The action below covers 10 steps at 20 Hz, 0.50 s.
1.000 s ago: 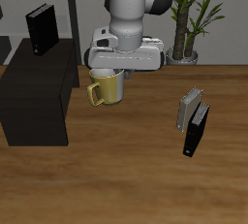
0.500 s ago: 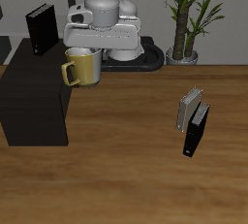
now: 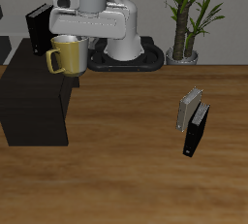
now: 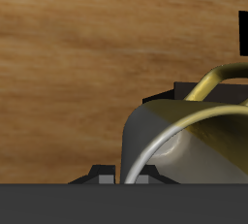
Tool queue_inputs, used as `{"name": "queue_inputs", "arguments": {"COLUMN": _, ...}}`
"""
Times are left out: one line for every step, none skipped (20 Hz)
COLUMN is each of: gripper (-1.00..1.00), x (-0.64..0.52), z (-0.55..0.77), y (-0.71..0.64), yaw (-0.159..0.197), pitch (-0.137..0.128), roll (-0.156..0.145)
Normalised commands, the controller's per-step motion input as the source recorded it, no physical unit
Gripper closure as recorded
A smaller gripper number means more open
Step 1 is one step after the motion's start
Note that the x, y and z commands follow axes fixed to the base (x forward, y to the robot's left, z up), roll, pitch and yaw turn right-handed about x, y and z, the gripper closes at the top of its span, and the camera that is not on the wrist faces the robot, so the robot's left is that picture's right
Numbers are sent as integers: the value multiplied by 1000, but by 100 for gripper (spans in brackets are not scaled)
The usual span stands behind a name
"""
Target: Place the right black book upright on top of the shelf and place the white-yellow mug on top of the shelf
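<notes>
My gripper (image 3: 76, 36) is shut on the white-yellow mug (image 3: 68, 55), gripping its rim from above. The mug hangs upright above the shelf (image 3: 34, 97), over the edge of its flat top, with its yellow handle pointing across the top. A black book (image 3: 39, 29) stands upright at the back of the shelf's top, just beyond the mug. In the wrist view the mug (image 4: 194, 141) is close up at the lower right, its handle (image 4: 218, 78) showing over the wooden table.
A grey-beige book (image 3: 191, 109) and a narrower black book (image 3: 198, 131) lean together on the table far from the shelf. A potted plant (image 3: 184, 19) stands at the back beside the robot's base (image 3: 126, 58).
My gripper has carried the mug from above the middle of the table sideways and upward to the shelf's edge. The books have not moved.
</notes>
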Motion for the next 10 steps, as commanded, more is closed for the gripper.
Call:
{"name": "queue_inputs", "arguments": {"gripper": 100, "x": 55, "z": 78, "y": -481, "yaw": -3, "pitch": 25, "roll": -44}}
{"name": "queue_inputs", "arguments": {"gripper": 100, "x": 41, "z": 91, "y": -414, "yaw": 25, "pitch": -10, "roll": -52}}
{"name": "queue_inputs", "arguments": {"gripper": 100, "x": 55, "z": 31, "y": -132, "yaw": -6, "pitch": -3, "roll": 11}}
{"name": "queue_inputs", "arguments": {"gripper": 100, "x": 145, "z": 15, "y": -538, "yaw": -11, "pitch": 36, "roll": -67}}
{"name": "queue_inputs", "arguments": {"gripper": 100, "x": 133, "z": -71, "y": -445, "yaw": -134, "pitch": 90, "roll": 12}}
{"name": "queue_inputs", "arguments": {"gripper": 100, "x": 90, "z": -9, "y": -348, "yaw": 18, "pitch": 24, "roll": 67}}
{"name": "queue_inputs", "arguments": {"gripper": 100, "x": 14, "z": 4, "y": 35, "yaw": 0, "pitch": 0, "roll": 0}}
{"name": "queue_inputs", "arguments": {"gripper": 100, "x": 74, "z": 18, "y": -647, "yaw": -79, "pitch": 114, "roll": 312}}
{"name": "queue_inputs", "arguments": {"gripper": 100, "x": -96, "z": 202, "y": -433, "yaw": -185, "pitch": -20, "roll": 13}}
{"name": "queue_inputs", "arguments": {"gripper": 100, "x": -28, "z": 174, "y": -371, "yaw": -100, "pitch": -2, "roll": 46}}
